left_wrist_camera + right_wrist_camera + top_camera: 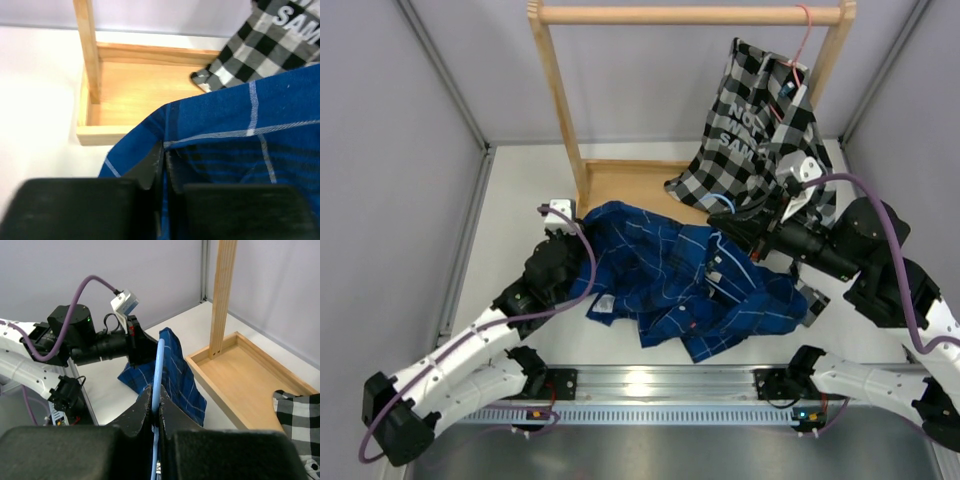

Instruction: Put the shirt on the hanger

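Shirt pinched, hanger gripped, partly inside

Top: shirt (680, 285) hangs crumpled above the table (515, 200). Left wrist: left gripper (163, 162) is closed on a thin edge that may slip. Right wrist: right gripper (156, 400) clamps the hanger (159, 365), which could twist.

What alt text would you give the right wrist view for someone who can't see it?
The right gripper pinches a thin light-blue hanger wire. Beyond it, the left gripper holds up a corner of the dark blue shirt, beside a wooden rack.
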You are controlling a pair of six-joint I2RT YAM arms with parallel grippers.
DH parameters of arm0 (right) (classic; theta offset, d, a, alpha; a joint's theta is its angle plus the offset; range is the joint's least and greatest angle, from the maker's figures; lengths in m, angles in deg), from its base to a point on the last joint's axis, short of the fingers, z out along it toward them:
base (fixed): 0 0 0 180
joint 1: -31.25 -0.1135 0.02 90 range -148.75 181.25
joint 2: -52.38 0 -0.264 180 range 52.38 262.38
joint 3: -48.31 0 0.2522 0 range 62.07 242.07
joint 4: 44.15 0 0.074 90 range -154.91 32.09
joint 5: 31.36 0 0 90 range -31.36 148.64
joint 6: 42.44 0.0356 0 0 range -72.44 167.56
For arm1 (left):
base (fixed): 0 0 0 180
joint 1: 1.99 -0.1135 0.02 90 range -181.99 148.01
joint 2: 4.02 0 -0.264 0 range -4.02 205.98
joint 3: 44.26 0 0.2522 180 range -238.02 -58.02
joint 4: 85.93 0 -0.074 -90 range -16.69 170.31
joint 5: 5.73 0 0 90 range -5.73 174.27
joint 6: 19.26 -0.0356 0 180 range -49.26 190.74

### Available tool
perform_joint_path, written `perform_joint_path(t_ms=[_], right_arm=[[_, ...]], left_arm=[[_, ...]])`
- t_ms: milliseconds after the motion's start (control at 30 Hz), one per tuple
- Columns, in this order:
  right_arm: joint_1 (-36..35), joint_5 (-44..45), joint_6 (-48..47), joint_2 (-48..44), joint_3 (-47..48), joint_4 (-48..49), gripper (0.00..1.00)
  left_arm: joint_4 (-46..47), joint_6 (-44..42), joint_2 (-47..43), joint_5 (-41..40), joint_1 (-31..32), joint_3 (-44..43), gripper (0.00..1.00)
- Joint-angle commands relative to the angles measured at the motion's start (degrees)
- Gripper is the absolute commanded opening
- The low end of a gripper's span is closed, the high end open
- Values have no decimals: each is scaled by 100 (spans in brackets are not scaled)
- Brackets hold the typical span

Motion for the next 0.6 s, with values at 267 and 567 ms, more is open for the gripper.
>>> perform_joint_path(t_ms=[267, 567], right_arm=[[-32, 294, -2, -656, -208, 23, 0], [-23, 541, -64, -736, -279, 31, 0]], left_arm=[[-692, 646, 552, -1244, -944, -1065, 0], [-764, 1060, 667, 539, -1412, -1188, 0]])
